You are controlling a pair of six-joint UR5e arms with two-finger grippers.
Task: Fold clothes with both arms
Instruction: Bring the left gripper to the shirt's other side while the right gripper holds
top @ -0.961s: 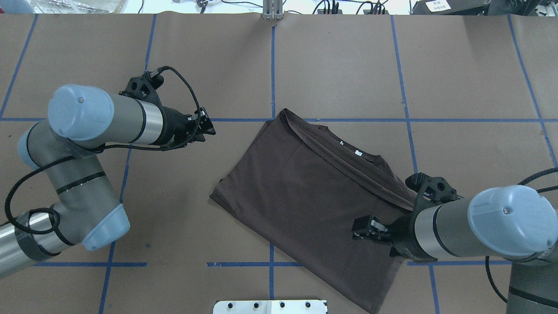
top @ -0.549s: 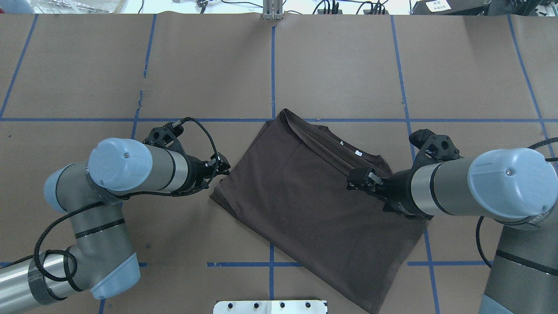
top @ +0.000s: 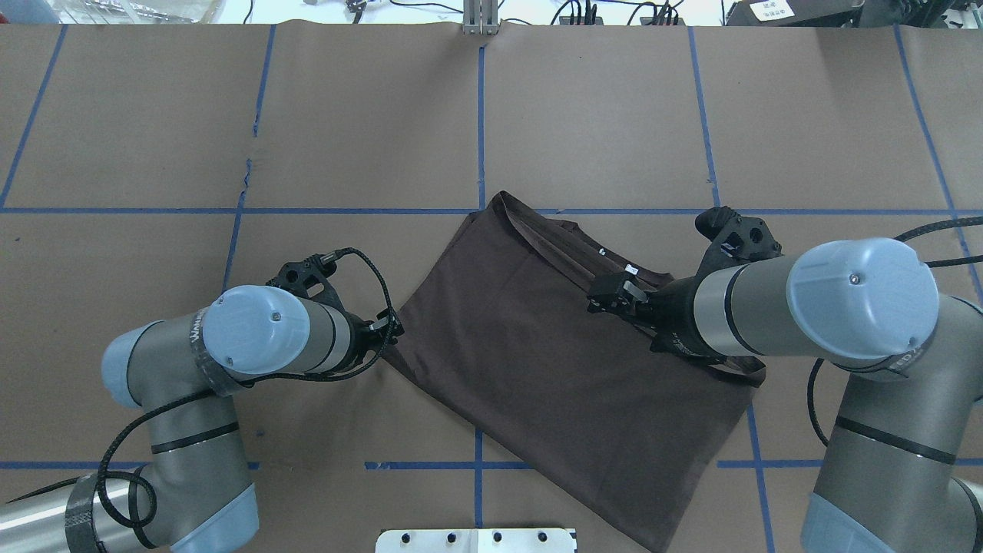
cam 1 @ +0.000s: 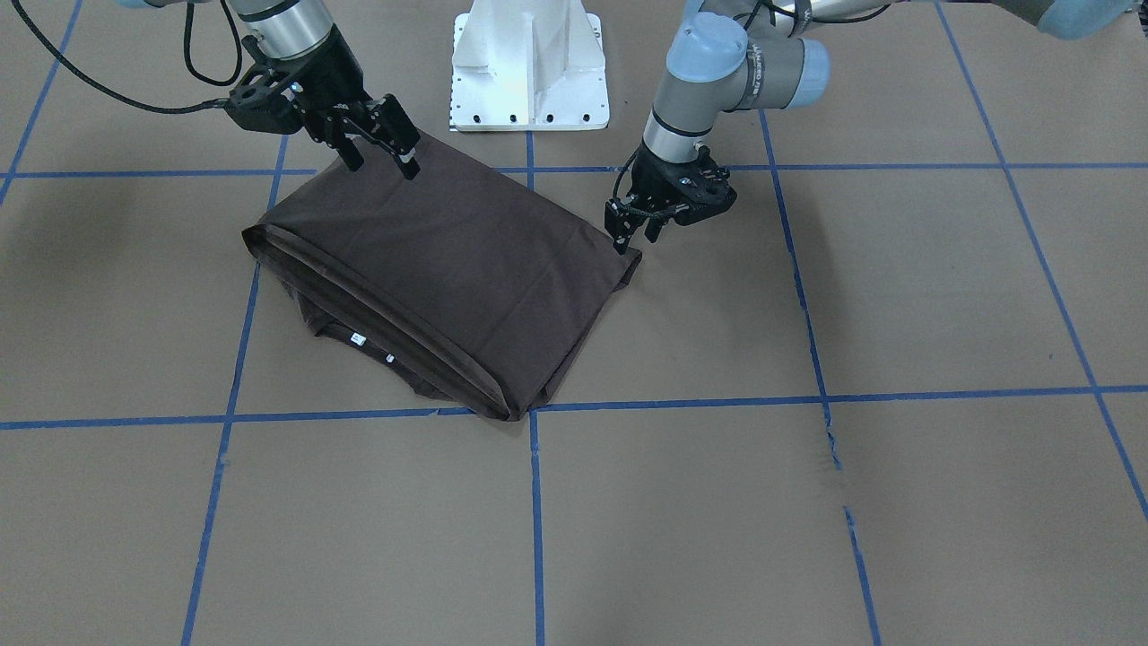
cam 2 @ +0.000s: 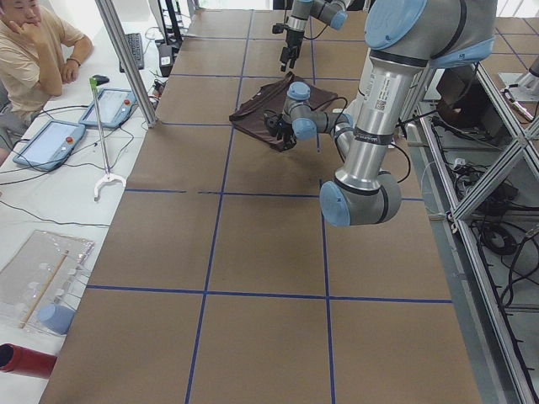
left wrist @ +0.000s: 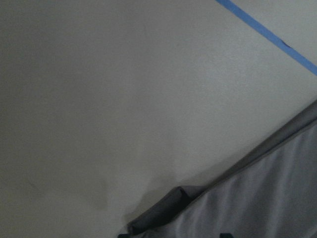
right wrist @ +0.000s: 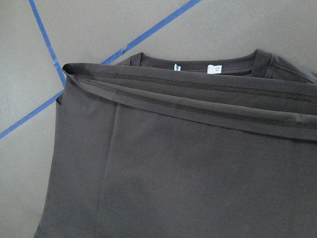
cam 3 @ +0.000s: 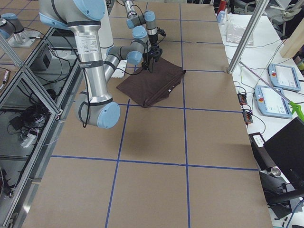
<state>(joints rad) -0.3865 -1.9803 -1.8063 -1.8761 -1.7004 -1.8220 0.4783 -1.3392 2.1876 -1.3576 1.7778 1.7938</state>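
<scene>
Seen from overhead, a folded dark brown T-shirt point(top: 537, 369) lies slantwise mid-table point(top: 369, 115), its collar point(top: 614, 265) edge facing 1 o'clock and its 6 o'clock corner near the white base plate point(top: 476, 540). The left arm point(top: 261, 338) holds its jaws slightly apart, gripping nothing, right at the shirt's 9 o'clock corner. The right arm point(top: 768, 307) hangs its jaws spread wide above the shirt's 2 o'clock side, and broad brown table surface stretches toward 12, 9 and 3 o'clock.

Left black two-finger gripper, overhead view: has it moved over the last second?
Yes. The black two-finger left gripper has come toward the robot, away from the far horizontal blue tape line, and now sits at the dark brown T-shirt's left corner.
</scene>
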